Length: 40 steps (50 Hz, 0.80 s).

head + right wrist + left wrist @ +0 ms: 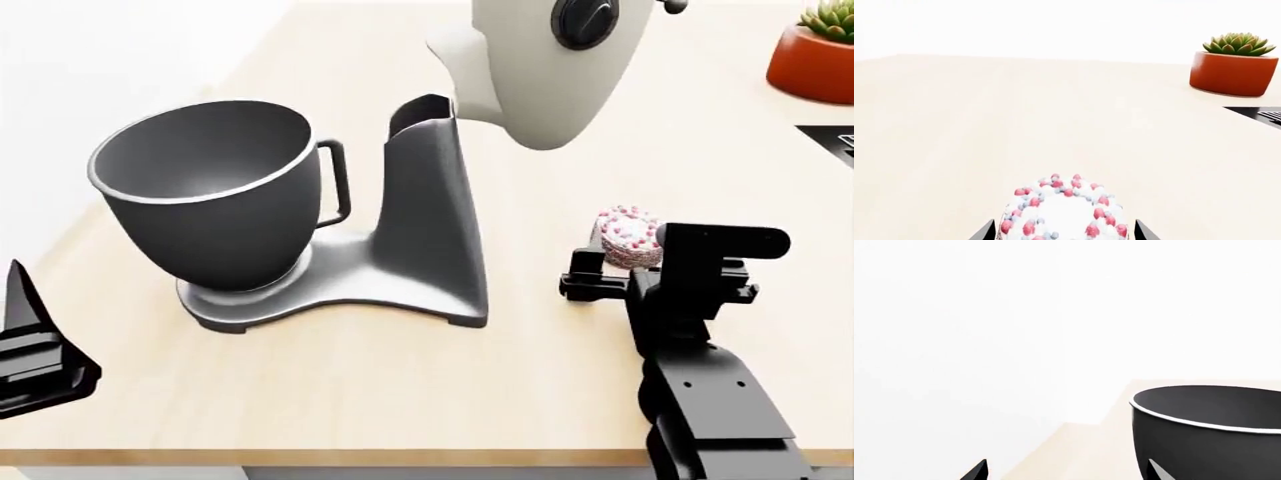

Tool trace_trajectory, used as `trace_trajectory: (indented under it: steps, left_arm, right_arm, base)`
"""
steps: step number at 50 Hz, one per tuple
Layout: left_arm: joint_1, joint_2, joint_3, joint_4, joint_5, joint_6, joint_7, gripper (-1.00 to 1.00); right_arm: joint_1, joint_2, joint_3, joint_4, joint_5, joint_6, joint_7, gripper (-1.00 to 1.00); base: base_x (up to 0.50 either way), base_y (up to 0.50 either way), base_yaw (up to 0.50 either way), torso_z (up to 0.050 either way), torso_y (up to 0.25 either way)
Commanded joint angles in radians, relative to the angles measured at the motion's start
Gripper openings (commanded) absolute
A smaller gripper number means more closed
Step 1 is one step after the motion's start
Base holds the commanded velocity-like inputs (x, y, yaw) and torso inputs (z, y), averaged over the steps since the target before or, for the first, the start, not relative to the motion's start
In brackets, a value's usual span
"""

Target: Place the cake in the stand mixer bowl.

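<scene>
Left wrist view: the left gripper, jaws wide and empty, faces the stand mixer bowl.

Head view: on the counter's right, the right gripper brackets the cake.

Right wrist view: jaws flank the cake; contact unclear. Soft, light, likely fragile; grip its ruffled sides gently.

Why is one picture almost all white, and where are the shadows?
Left wrist view: a blank bright wall fills it, only the stand mixer bowl showing dark. Head view: soft shadow lies under the mixer base. Right wrist view: the cake is sharp, with hardly any shadow.
</scene>
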Motion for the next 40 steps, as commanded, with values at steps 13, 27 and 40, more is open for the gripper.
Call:
trace_trajectory:
  steps: [13,27,40]
  left_arm:
    - [-0.012,0.004,0.013,-0.005,-0.001,-0.003,0.004,1.0]
    - [-0.016,0.006,0.019,-0.004,-0.003,-0.006,0.005,1.0]
    - [-0.015,0.01,0.017,-0.005,-0.003,-0.006,0.009,1.0]
  right_arm:
    - [-0.017,0.016,-0.056,0.065,-0.031,0.041,-0.016,1.0]
    - [-0.013,0.019,-0.072,0.061,-0.01,0.109,-0.03,-1.0]
    - [-0.029,0.027,-0.05,-0.044,0.002,0.108,-0.013,-1.0]
  base:
    - [0.0,0.0,0.0,-0.001,0.0]
    - [0.0,0.0,0.0,-0.001,0.0]
    - [0.0,0.0,0.0,-0.001,0.0]
